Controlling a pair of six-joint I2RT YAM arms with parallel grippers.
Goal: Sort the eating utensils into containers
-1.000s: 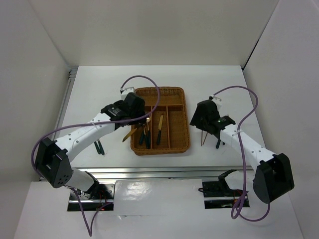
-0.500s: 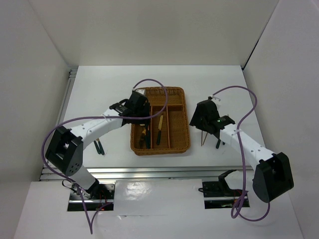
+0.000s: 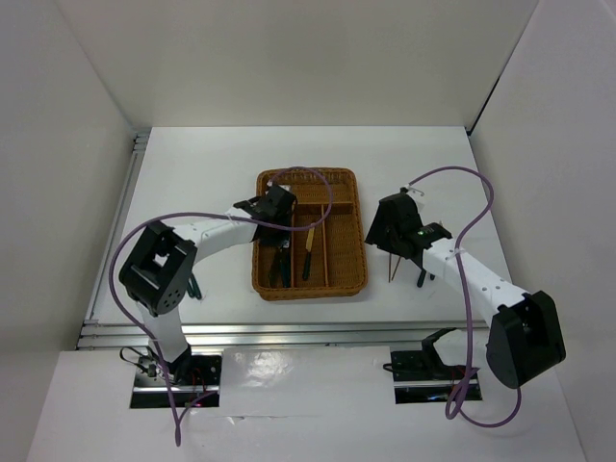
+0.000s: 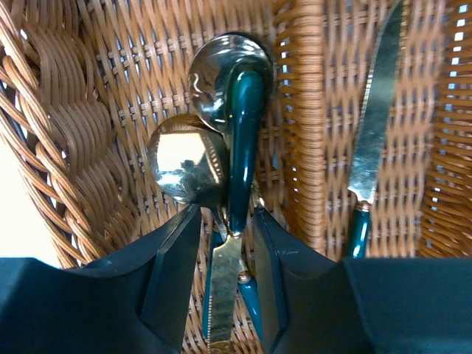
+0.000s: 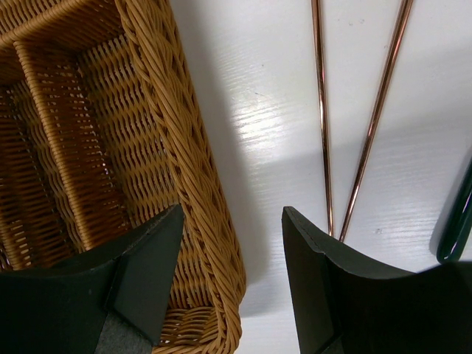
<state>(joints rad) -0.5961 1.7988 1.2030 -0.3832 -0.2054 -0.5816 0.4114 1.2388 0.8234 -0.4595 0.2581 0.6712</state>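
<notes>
While spoons (image 4: 184, 158) and a knife (image 4: 372, 140) are lying in slots of the tray (image 3: 337, 174), the left tool (image 4: 225, 214) is straddling a knife handle (image 4: 242, 147), grip impossible to tell, and the right tool (image 5: 232, 212) is hovering, jaws spread, beside chopsticks (image 5: 322, 110) waiting on the worktop (image 5: 258, 110) at the tray's 3 o'clock.

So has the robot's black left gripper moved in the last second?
Yes. The black left gripper has slid rightward, from the left rim of the brown woven wicker tray to over its left slot.

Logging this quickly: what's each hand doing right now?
Left hand: astride a green knife handle, grip cannot be told.
Right hand: open, empty.
</notes>
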